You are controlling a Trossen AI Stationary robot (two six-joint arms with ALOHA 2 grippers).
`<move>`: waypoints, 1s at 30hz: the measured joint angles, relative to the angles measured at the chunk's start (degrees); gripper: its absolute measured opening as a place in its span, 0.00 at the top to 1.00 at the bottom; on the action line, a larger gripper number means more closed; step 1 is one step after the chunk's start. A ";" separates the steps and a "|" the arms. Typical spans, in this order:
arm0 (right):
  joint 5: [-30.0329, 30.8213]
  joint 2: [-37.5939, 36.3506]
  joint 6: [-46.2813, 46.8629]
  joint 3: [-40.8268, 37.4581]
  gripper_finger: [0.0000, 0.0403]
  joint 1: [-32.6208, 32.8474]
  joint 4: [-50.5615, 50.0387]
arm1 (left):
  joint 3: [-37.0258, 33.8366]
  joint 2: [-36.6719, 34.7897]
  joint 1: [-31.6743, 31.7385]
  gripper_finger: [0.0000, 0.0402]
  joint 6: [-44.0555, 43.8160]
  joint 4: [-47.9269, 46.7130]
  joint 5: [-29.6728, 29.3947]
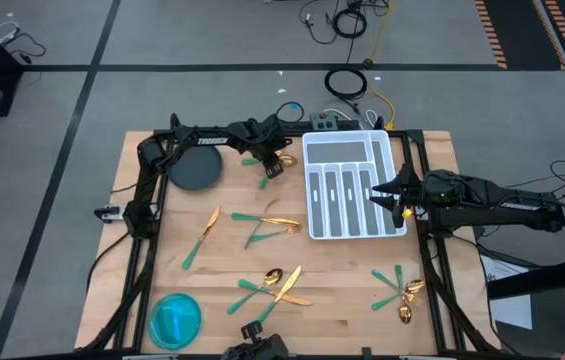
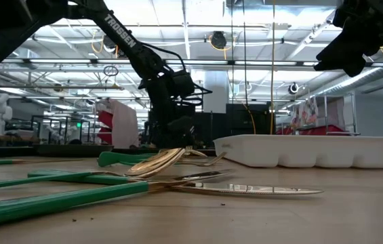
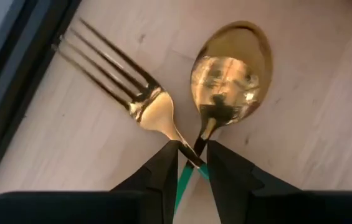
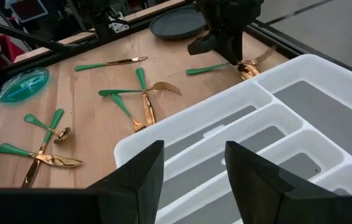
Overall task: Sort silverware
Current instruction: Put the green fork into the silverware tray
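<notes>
Two arms over the worktop (image 1: 362,320), left gripper (image 3: 191,163) parted astride crossed fork (image 3: 139,106) and spoon (image 3: 228,74), right gripper (image 4: 191,163) partly open above white tray (image 4: 325,74), grasping nothing.

White divided plastic tray (image 1: 354,186) at the table's far right, with the dark round plate (image 1: 194,167) at far left and a crossed gold-headed, teal-handled fork (image 3: 123,93) and spoon (image 3: 230,73) between them, beneath the left gripper (image 1: 275,160). The right gripper (image 1: 386,193) hangs over the tray's right edge. Nearer the front lie the remaining silverware: a knife (image 1: 201,237) left of centre, crossed pieces (image 1: 267,226) just left of the tray, another cluster (image 1: 276,285) front centre, a third (image 1: 400,288) front right, and the translucent blue round lid (image 1: 175,319) at front left.
</notes>
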 joint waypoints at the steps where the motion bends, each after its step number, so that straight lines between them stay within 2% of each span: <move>1: 0.01 0.02 0.00 0.00 0.59 0.00 0.00 | 0.00 0.00 0.10 0.77 0.00 0.01 -0.11; 7: 0.00 0.00 0.00 0.00 0.59 0.00 0.00 | 0.00 0.00 0.31 0.78 -0.71 -0.09 -1.27; 13: 0.00 0.02 0.00 0.00 0.59 0.00 -0.02 | 0.00 0.00 0.31 0.83 -1.52 -0.26 -3.27; 20: 0.02 0.00 0.00 0.00 0.59 -0.01 -1.69 | 0.07 0.00 0.33 0.98 -1.60 0.01 -4.05; 30: 0.02 0.01 0.00 0.00 0.59 0.00 -1.73 | 0.99 -0.15 0.40 0.99 -2.88 -1.76 -4.05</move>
